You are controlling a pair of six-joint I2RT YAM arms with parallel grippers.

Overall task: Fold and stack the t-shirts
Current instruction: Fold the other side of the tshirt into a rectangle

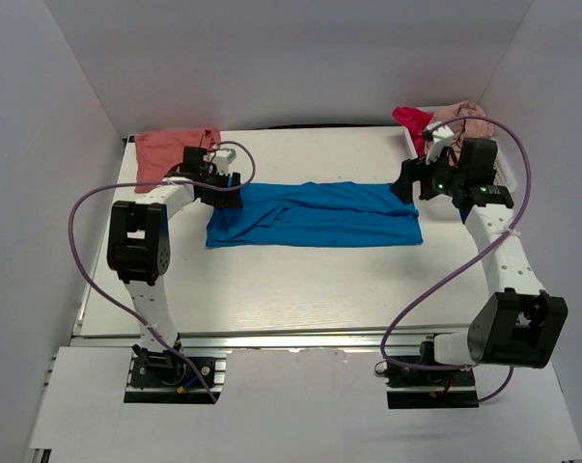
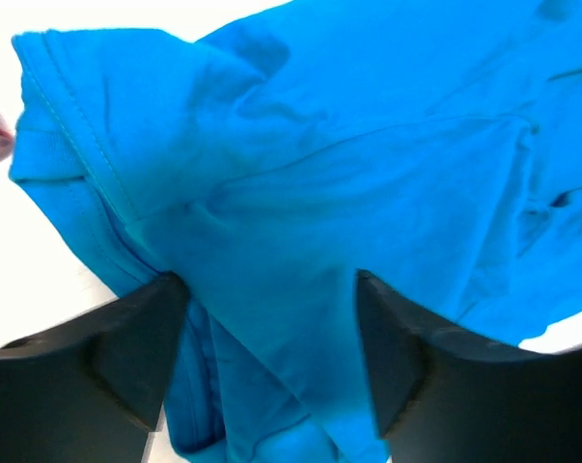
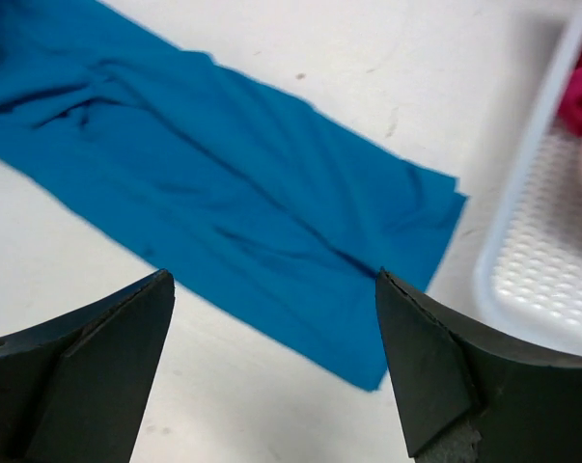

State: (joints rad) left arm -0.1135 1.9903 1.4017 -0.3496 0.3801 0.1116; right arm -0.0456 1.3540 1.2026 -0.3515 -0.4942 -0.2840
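Lying flat, blue t-shirt point(image 1: 315, 214), left gripper point(image 2: 269, 289) and right gripper point(image 3: 273, 282) spread at its ends, basket point(image 3: 546, 251) mostly cropped.

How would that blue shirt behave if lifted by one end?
Probably floppy: the blue shirt lies flat in soft wrinkles and folds. It would likely sag and unfold, not hold shape. Thin cloth, so seemingly light.

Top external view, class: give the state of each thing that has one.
blue t-shirt: folded into a long strip, lying flat.
salmon t-shirt: folded, lying flat, far left.
magenta t-shirt: crumpled in basket.
beige-pink t-shirt: crumpled in basket.
left gripper: open over blue cloth.
right gripper: open.
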